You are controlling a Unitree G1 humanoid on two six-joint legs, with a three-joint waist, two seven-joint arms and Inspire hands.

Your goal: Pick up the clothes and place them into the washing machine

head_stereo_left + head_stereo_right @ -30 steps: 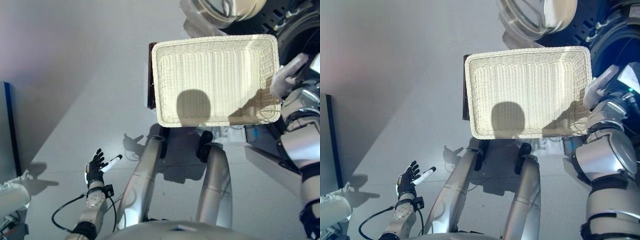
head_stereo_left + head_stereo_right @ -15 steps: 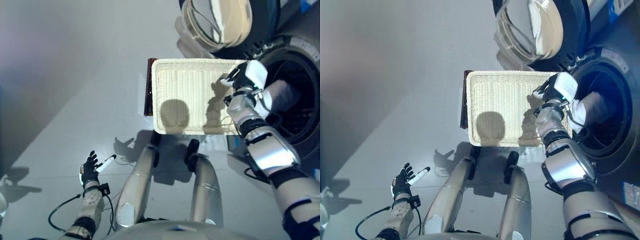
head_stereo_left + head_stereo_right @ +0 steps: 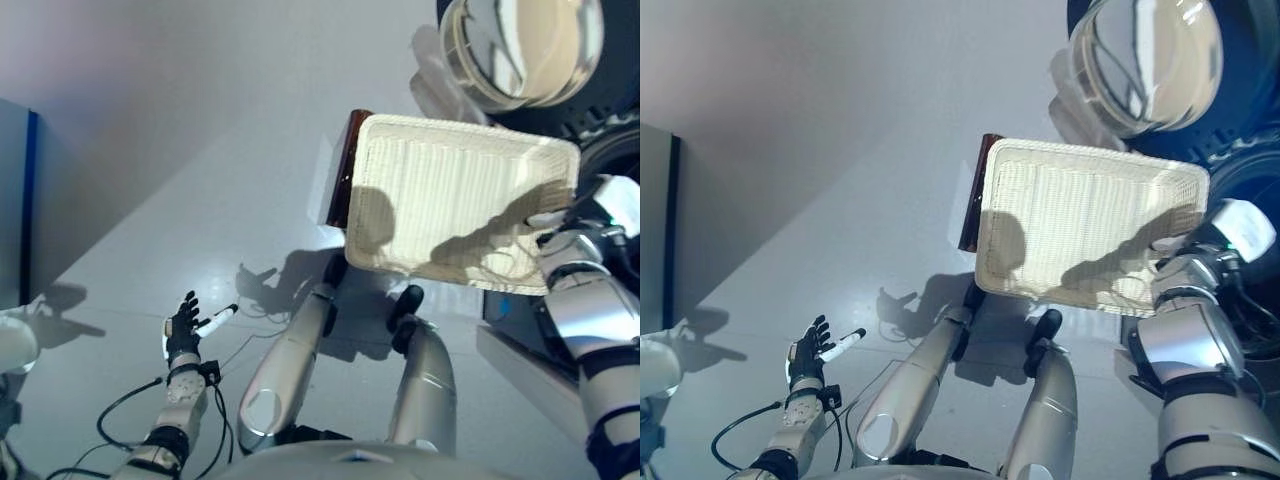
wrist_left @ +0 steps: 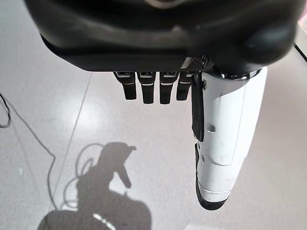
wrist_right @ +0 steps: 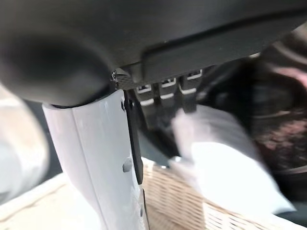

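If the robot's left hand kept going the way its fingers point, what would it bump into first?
Probably nothing but the grey floor. The left hand hangs open, low at the robot's left, and its wrist view shows only bare floor past the fingers, though depth is unclear.

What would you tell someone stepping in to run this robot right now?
Left hand: open, idle low over the floor, holding nothing.
Right hand: at the wicker basket's far right corner beside the washing machine drum; a white cloth lies at its fingers, grip unclear.
Basket looks empty. Machine door is open.
Left: confirm the cloth goes fully inside the drum.
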